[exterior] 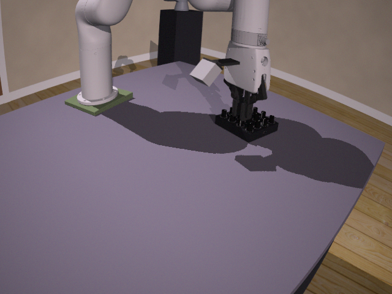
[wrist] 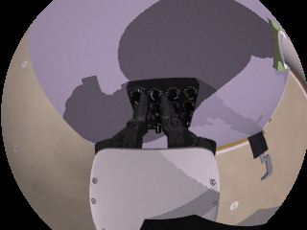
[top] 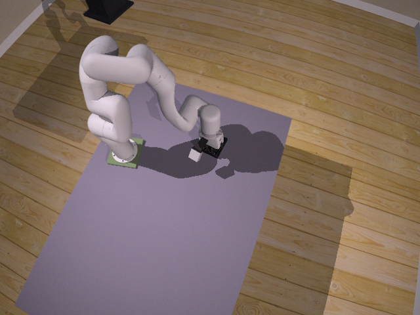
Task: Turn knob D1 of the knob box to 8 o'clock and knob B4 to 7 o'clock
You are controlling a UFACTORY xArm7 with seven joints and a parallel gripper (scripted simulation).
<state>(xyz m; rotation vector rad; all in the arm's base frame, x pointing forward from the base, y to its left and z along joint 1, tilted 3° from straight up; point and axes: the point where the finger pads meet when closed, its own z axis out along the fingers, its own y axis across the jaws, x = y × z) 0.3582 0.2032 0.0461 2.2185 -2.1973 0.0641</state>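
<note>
The black knob box [top: 220,150] [exterior: 234,129] [wrist: 163,81] stands on the table, with several upright black knobs on top. My gripper [exterior: 241,117] [wrist: 154,102] points down over the box, its fingers partly open with a narrow gap. The fingertips are low among the knobs, and in the wrist view knobs show in and beyond the gap. Contact with any knob cannot be made out. The fingers hide part of the knob rows. The knobs' white lines and printed names are too small and dark to read. In the top view the wrist hides much of the box.
The arm's base stands on a green plate [top: 140,152] [exterior: 95,111] [wrist: 276,50] on the purple table [top: 152,220] [exterior: 174,205]. A white block [top: 195,154] [exterior: 206,71] on a dark bracket sticks out from the gripper's side. Arm shadows fall across the box and table.
</note>
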